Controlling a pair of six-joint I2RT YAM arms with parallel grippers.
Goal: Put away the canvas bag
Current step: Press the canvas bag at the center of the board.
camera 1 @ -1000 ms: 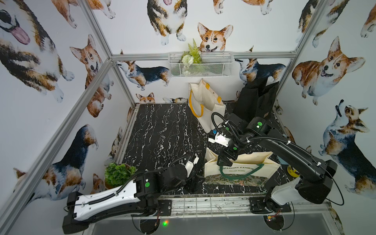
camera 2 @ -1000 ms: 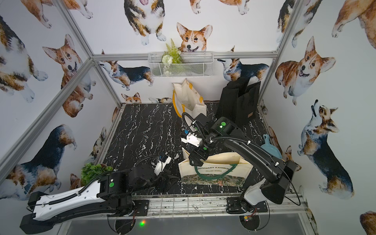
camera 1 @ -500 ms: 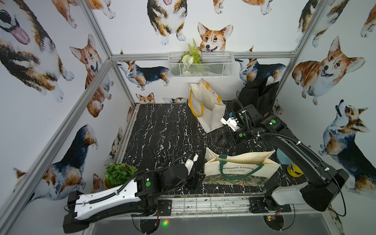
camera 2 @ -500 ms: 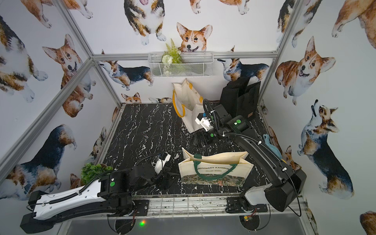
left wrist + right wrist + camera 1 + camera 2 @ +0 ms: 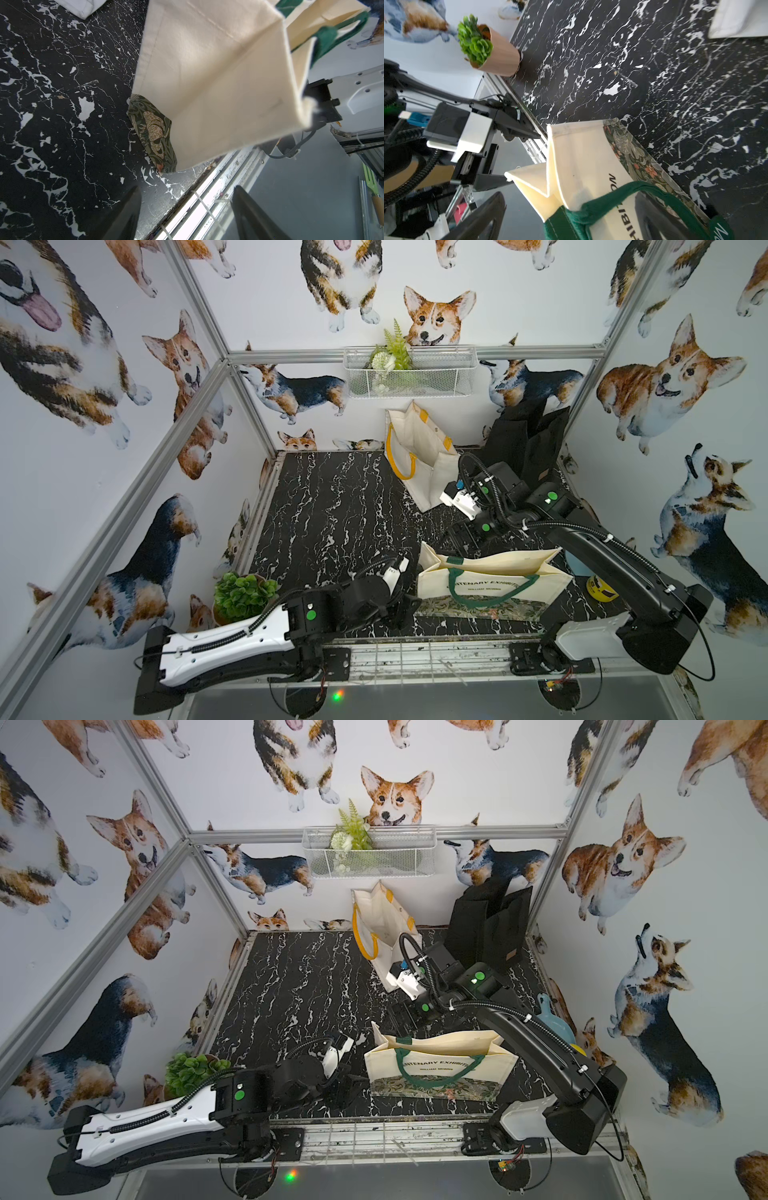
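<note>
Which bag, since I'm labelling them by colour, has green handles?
The front bag with the floral strip; the back bag has yellow handles, the corner bag is black.

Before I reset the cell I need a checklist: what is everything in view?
green-handled bag: 1, cream, upright at table front
yellow-handled bag: 1, cream, against back wall
black bags: at least 2, black, back right corner
basket: 1, white wire, on back wall
fern: 1, green, in basket
potted plant: 1, green in tan pot, front left corner
roll: 1, yellow, right of green-handled bag
dish: 1, blue, right edge, partly hidden
table: 1, black marble
left tool: 1, black, open, beside green-handled bag
right tool: 1, black, open, astride its top corner
</note>
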